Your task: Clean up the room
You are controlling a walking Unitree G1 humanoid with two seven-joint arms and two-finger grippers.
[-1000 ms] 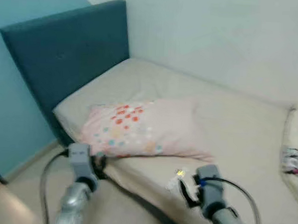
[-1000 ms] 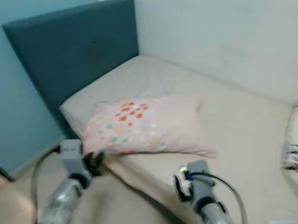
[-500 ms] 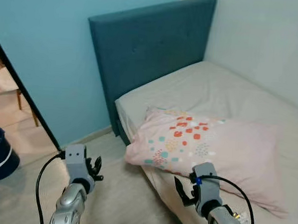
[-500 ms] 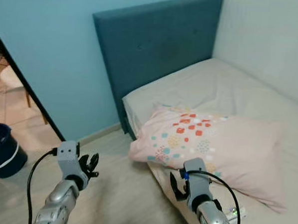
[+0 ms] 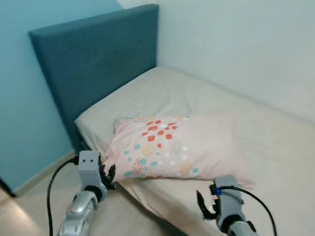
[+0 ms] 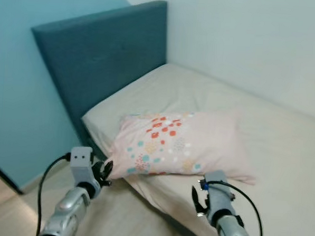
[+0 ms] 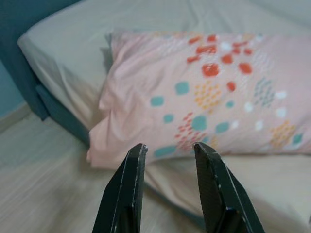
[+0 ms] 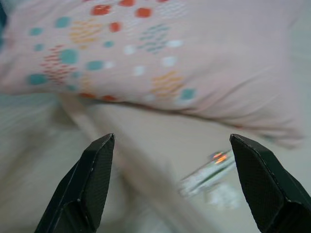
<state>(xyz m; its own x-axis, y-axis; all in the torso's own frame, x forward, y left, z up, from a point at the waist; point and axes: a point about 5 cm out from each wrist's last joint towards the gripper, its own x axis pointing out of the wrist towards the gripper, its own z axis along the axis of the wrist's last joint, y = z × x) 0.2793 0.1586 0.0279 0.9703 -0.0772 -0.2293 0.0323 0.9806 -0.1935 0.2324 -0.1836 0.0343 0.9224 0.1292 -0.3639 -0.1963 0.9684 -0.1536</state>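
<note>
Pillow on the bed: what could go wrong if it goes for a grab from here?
1. The pillow overhangs the near edge of the bed; a pull by the left end effector, open and close to that corner, could drag it onto the floor.
2. A small clear item with an orange light lies on the mattress ahead of the wide-open right end effector; reaching past could knock or crush it.

1 bed (image 5: 262, 139), 1 headboard (image 5: 92, 61), 1 patterned pillow (image 5: 172, 145), 1 small clear wrapper (image 8: 206, 174).

Head eyes look down; wrist views closely share the pillow (image 7: 194, 97).
</note>
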